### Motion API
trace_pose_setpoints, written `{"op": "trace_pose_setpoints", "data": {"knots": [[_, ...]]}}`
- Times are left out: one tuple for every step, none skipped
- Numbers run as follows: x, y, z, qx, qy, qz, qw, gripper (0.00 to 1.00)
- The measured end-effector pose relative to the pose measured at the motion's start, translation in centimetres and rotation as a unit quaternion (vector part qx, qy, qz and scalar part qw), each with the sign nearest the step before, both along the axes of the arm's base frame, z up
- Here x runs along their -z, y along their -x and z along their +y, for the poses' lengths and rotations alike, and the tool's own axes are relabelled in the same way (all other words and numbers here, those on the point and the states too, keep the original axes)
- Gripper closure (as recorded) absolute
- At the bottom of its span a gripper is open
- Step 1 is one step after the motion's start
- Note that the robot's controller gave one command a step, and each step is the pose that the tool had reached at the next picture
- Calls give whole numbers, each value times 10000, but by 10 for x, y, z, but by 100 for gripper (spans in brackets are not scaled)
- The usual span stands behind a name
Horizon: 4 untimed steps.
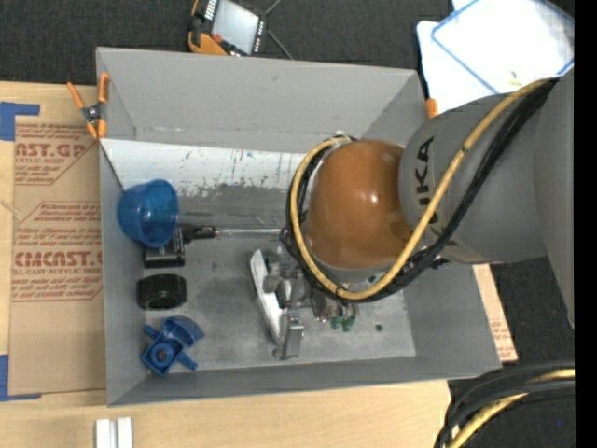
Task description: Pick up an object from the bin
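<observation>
A grey metal bin (252, 110) with sloping walls and a scuffed, scratched floor, seen from above. My robot arm (504, 185), thick, grey and smooth, reaches in from the right. At its wrist is a glossy orange-brown dome cover (359, 213), ringed by looped yellow and black cables (298, 203). Below the dome, over the middle of the floor, sits the claw (284, 329), low in the bin. A pale, narrow, slanted shape lies at it; I cannot tell whether that is a loose thing or part of the claw. I also cannot tell how far the claw is open, or whether it has hold of anything.

The loose things lie well apart from the claw, along the left wall:
- At the back, a rounded blue plastic piece (147, 211), shiny and dome-like, with a thin metal rod (242, 230) running from it toward the arm.
- In the middle, a squat black wheel-like cylinder (161, 292), matte.
- At the front, a small blue plastic part (170, 345) with jutting lobes.

My worry is that the claw comes down on bare metal and lifts nothing. The rounded, slick blue dome would likely slip from a pinch, and the wheel could roll away.
</observation>
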<state>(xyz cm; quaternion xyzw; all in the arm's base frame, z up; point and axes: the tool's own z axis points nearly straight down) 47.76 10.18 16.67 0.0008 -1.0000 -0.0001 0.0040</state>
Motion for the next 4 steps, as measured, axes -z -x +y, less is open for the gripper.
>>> {"op": "trace_pose_setpoints", "data": {"knots": [[-4, -2, -1, 9, -5, -39, 10000, 0], [70, -70, 36, -2980, -16, -60, 9546, 0], [63, -85, 13, -2157, -25, -52, 9764, 0], [65, -101, -2, -5022, -31, -67, 8647, 0]]}}
